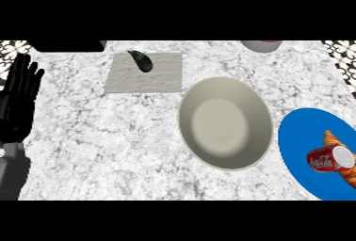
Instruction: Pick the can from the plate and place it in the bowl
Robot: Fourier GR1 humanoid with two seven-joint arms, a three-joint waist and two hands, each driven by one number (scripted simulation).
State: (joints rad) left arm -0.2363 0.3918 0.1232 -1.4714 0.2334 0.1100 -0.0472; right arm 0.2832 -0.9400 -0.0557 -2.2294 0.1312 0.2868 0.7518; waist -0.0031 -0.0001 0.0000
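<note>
A red soda can (pixel 329 158) lies on its side on the blue plate (pixel 300 136) at the right edge, touching a croissant (pixel 342 157) that shares the plate. The beige bowl (pixel 224 122) sits just left of the plate, near the counter's middle, with nothing in it. My left hand (pixel 19 96) rests open at the left edge, fingers pointing up, far from the can. My right hand does not show in the head view.
A grey mat (pixel 144 73) lies at the back with a dark mussel-like object (pixel 141 60) on its far edge. A white vessel (pixel 261 45) peeks in at the top right. A black object (pixel 66 45) sits at the top left.
</note>
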